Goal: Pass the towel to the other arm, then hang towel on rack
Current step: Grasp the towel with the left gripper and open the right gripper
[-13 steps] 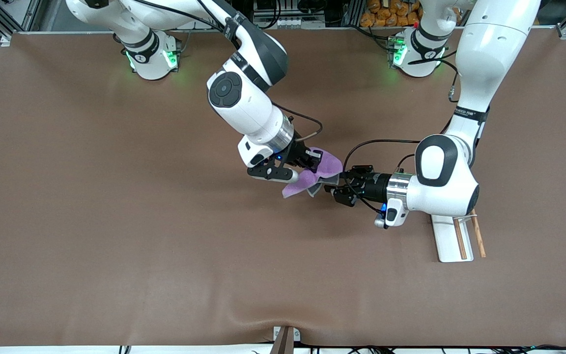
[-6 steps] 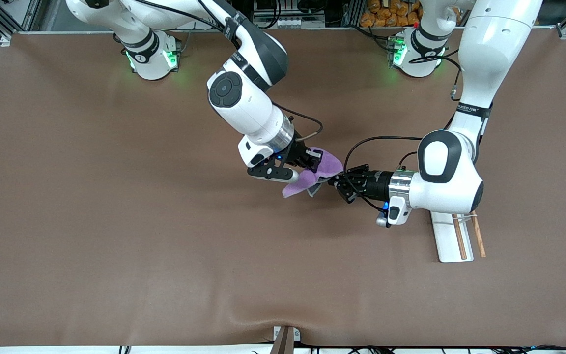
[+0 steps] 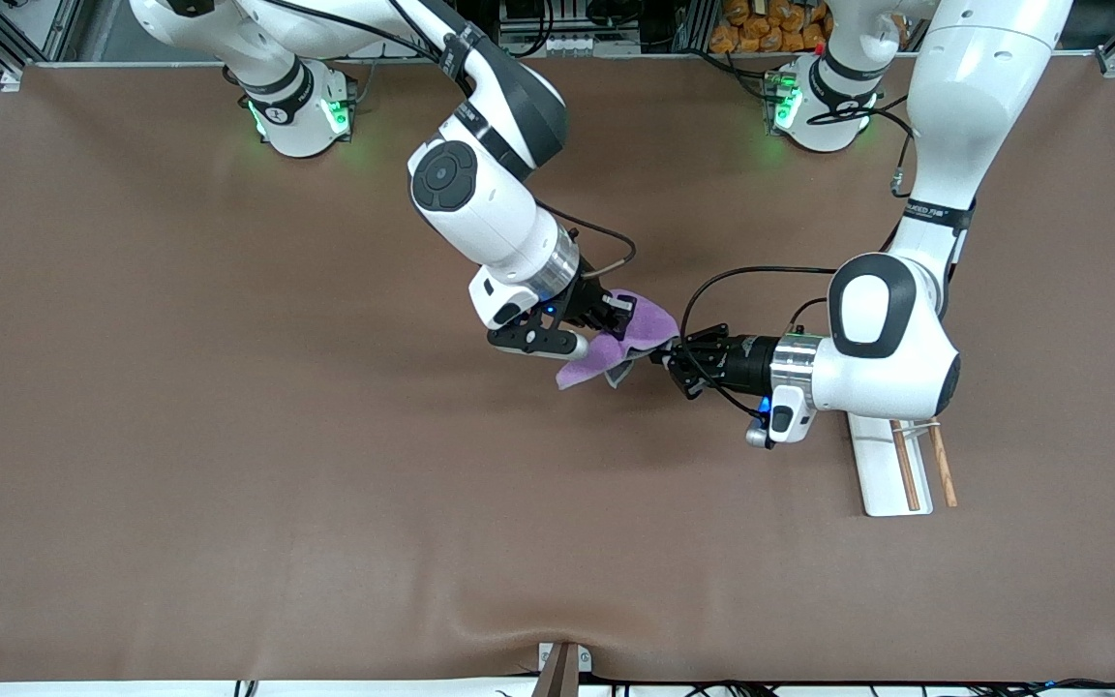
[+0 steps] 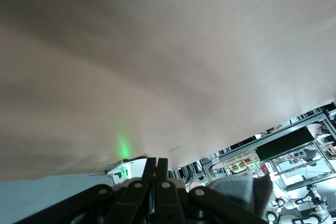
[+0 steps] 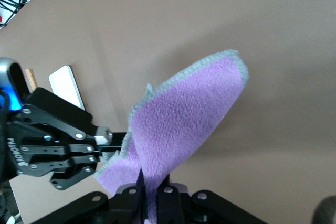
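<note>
You see the towel (image 3: 616,341) at the middle of the frame, up over the table (image 3: 228,436); the right gripper (image 3: 606,324) pinches its lilac fold; the left gripper (image 3: 666,356), just right of it, has fingers pressed together on the towel's edge; the rack (image 3: 882,474) lies at lower right, under the left arm.

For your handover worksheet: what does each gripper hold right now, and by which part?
Both hold the towel: the right gripper pinches its upper end, and the left gripper is shut on the edge toward the rack.
</note>
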`<move>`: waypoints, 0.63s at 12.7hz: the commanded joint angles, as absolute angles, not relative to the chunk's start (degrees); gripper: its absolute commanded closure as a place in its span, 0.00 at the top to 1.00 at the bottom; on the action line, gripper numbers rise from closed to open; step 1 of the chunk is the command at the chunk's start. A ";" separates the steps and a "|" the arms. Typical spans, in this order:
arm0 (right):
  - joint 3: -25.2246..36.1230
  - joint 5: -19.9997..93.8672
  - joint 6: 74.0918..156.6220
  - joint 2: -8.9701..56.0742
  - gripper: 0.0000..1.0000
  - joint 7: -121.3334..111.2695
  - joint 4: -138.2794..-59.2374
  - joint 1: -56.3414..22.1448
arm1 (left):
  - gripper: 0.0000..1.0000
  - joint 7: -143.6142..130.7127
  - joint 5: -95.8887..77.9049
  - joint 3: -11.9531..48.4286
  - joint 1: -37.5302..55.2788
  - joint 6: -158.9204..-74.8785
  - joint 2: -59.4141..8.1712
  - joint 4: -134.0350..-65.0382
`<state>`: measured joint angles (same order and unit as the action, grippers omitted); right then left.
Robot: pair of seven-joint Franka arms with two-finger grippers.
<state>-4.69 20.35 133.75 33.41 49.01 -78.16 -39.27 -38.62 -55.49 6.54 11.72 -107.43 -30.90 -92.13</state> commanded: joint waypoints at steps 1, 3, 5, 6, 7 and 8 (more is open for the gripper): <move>-4.13 21.53 133.42 34.10 0.10 49.22 -76.46 -39.64 | 0.00 -39.02 -53.89 6.33 8.80 -105.05 -27.95 -90.72; -4.13 21.53 133.42 34.01 0.24 49.13 -76.46 -39.46 | 0.00 -39.11 -48.63 6.33 6.43 -100.31 -27.08 -86.42; -4.13 21.45 133.42 33.84 1.00 49.04 -76.46 -39.37 | 0.00 -39.02 -43.27 6.33 5.02 -96.87 -24.97 -83.77; -4.13 21.45 133.33 33.84 1.00 48.96 -76.46 -39.37 | 0.00 -39.02 -40.98 6.33 4.57 -96.07 -23.57 -83.32; -4.04 21.45 133.42 33.84 1.00 48.87 -76.46 -39.37 | 0.00 -39.02 -39.39 6.33 4.14 -95.28 -21.90 -83.23; -4.13 21.45 133.33 33.84 1.00 48.87 -76.46 -39.29 | 0.00 -39.02 -38.07 6.33 3.70 -94.32 -20.49 -83.23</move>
